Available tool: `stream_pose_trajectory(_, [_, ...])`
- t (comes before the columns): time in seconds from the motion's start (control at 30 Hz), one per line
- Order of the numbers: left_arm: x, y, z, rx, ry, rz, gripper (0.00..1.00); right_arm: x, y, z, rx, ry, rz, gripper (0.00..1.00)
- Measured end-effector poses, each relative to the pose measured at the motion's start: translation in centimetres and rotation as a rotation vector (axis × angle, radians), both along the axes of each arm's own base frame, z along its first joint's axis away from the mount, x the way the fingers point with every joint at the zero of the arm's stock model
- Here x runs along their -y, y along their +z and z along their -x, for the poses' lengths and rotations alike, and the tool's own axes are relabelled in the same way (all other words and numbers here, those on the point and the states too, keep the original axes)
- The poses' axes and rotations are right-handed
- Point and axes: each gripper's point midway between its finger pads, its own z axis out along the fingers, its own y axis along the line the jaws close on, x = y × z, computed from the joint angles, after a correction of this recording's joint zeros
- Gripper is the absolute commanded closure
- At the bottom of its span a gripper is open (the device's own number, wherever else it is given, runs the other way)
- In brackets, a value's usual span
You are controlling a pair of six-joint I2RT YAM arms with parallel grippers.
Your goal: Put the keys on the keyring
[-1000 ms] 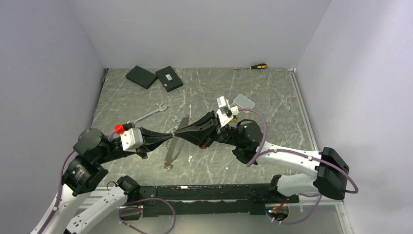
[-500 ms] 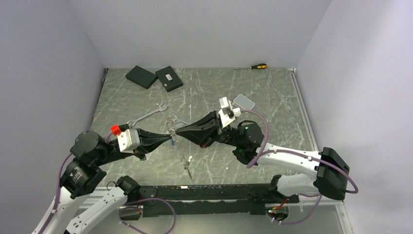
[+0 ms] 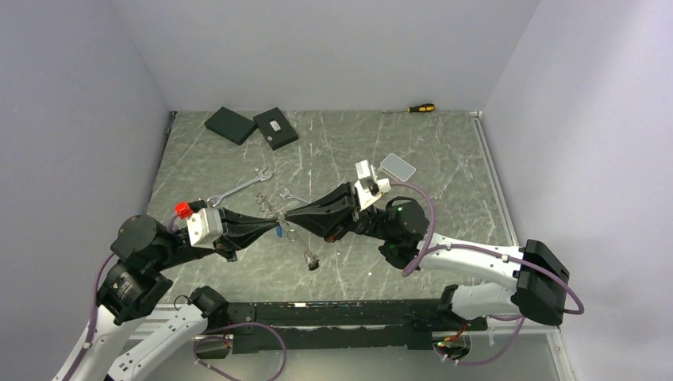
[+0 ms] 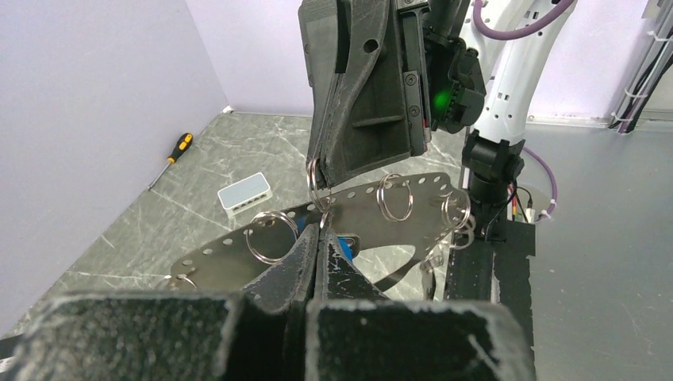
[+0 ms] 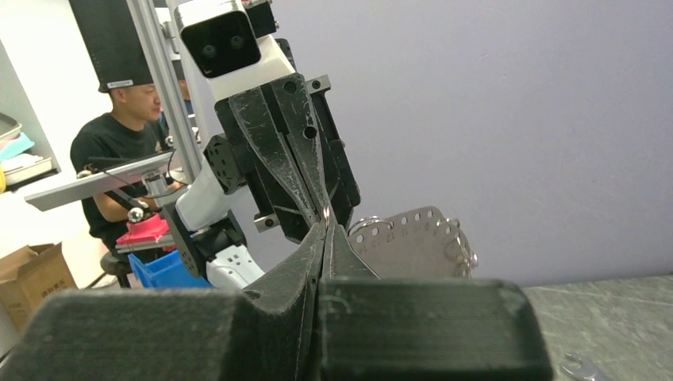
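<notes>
L gripper (image 4: 318,230) jaws shut on a small split ring at upper edge of the keyring (image 4: 361,214), a thin grey curved metal plate w/ punched holes & small split rings (image 4: 394,197). R gripper (image 4: 321,189) jaws shut on a small split ring at its upper edge, tips opposite. On grey table (image 3: 444,159) beyond L jaws: long flat silver spanner (image 3: 240,189); smaller silver spanner (image 3: 290,195) just past both tips.

Table (image 3: 460,182): we note a grey marbled top.
11 o'clock: plain black box (image 3: 230,125) beside labelled black box (image 3: 275,128).
1 o'clock: screwdriver (image 3: 421,108), far edge.
2 o'clock: pale box (image 3: 398,166).
9 o'clock: silver spanner (image 3: 240,188).
</notes>
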Motion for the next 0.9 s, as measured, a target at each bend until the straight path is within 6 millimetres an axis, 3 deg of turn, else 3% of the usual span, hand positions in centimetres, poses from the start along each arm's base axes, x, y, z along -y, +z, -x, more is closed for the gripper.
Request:
stream_pose_trajectory(0.63, [-0.1,0.0,0.0,-0.011,0.010,0.009,1.00,-0.1,0.0,0.2,0.018,-0.005,0.000,1.00])
stream_pose_trajectory(0.9, [-0.5,0.5,-0.5,0.000,0.047,0.025,1.00,-0.9,-1.6,0.6,0.009,0.009,0.068,1.00])
